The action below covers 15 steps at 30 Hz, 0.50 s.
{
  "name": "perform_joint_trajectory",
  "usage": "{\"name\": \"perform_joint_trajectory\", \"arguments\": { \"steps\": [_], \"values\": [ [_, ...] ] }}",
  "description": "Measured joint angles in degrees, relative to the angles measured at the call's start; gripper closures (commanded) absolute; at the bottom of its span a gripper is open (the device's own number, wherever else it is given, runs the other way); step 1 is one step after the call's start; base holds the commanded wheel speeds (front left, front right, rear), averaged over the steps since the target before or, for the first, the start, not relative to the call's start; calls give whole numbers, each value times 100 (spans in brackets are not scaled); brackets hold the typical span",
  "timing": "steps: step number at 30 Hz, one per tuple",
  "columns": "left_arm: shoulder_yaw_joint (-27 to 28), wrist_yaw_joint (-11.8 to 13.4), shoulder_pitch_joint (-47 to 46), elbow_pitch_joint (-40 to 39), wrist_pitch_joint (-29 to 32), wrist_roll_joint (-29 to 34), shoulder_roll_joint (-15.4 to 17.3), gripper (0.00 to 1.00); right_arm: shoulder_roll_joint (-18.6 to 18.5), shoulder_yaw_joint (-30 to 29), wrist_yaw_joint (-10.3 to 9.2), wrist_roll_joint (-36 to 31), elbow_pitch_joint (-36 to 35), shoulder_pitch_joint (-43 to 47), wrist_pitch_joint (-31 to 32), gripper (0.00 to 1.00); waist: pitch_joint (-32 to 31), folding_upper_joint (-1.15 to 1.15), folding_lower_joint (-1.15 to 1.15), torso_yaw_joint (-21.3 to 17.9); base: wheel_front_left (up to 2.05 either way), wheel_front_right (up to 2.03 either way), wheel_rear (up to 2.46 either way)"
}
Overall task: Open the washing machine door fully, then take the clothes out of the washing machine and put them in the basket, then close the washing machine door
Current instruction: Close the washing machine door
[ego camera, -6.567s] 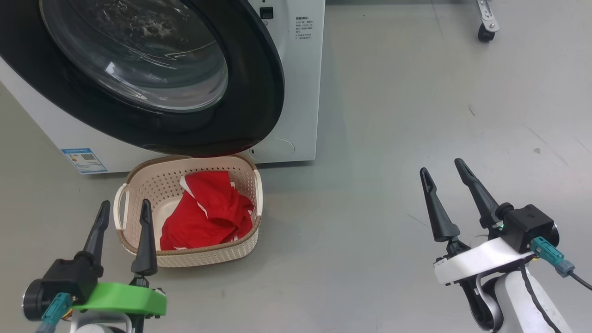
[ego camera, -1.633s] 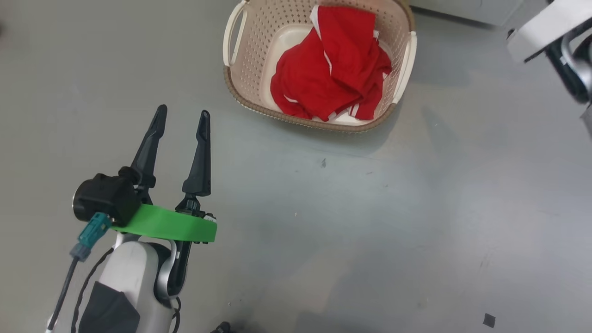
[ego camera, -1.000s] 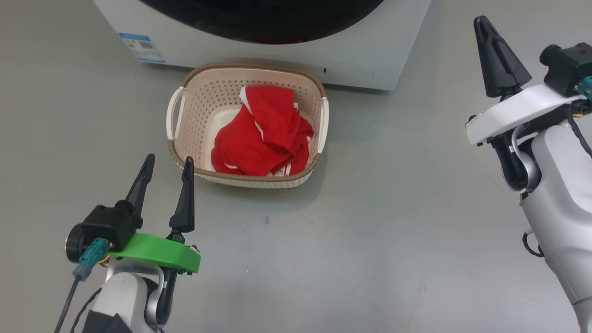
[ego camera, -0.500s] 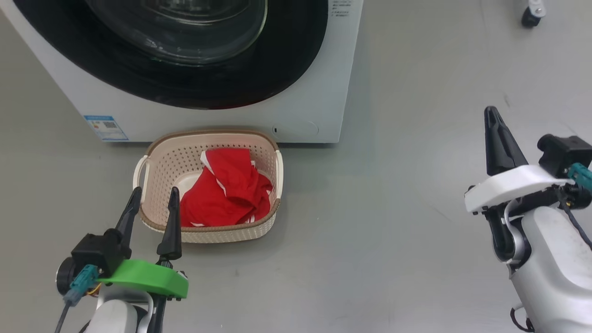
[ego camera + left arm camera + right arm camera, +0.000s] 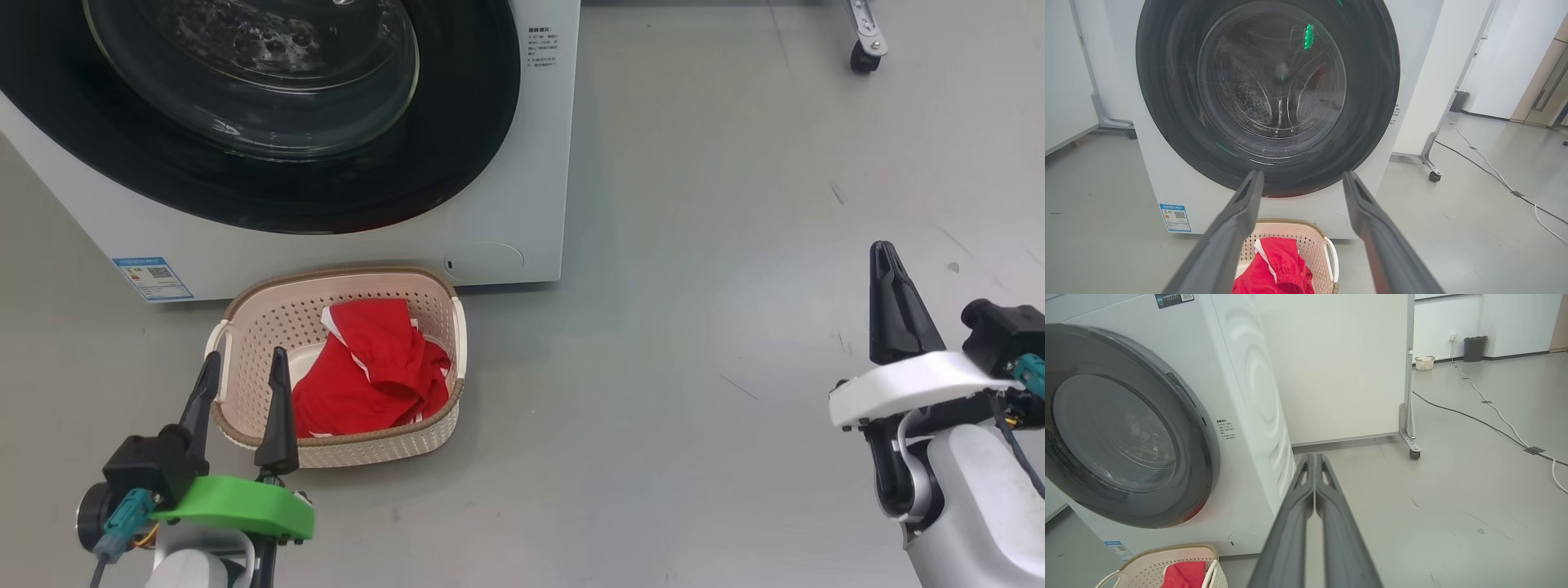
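Jaws first: on my left gripper (image 5: 246, 354) they stand spread wide and empty, and on my right gripper (image 5: 881, 249) they are pressed together, pinching nothing. Just beyond and below my left fingertips sits the small cream perforated plastic basket (image 5: 343, 273) with its brown woven-look rim. The bright red soft fabric clothes (image 5: 367, 384) with white trim lie heaped inside it, so I judge the unloading done.

Past the basket, straight ahead of my left jaws, stands the big white front-loading washing machine (image 5: 531, 204). Its large round, glossy black-rimmed, glass-centred door (image 5: 457, 163) looks seated flat against the front. Through the glass I make out the perforated steel drum (image 5: 1241, 94). From my right jaws the door lies ahead and off to the left, well apart.

Closing is the step in hand, and I judge it nearly or wholly done. Whether the latch has caught I cannot tell. To do it well, I would press with my closed right fingers on the dark outer ring, never on the clear centre. I would push squarely, pass above the basket, and then draw back slowly.
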Motion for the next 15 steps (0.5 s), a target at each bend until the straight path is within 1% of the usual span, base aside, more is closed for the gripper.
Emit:
{"name": "perform_joint_trajectory", "arguments": {
  "steps": [1,3,7,15],
  "values": [
    [10,0,17,-2,0,0,0,0,13,-25,-9,-55,-49,45,-1,0,0,0,0,-9,0,0,0],
    [25,0,64,-16,0,0,0,0,35,-75,-12,-222,-136,198,-1,0,7,0,0,-27,0,0,0],
    [32,0,79,-29,0,0,1,0,91,-114,-12,-315,-235,400,-1,0,24,0,0,-34,0,0,0],
    [36,1,93,-51,0,-9,1,0,135,-187,1,-536,-420,552,-1,0,67,0,0,-10,0,0,0]
  ]
}}
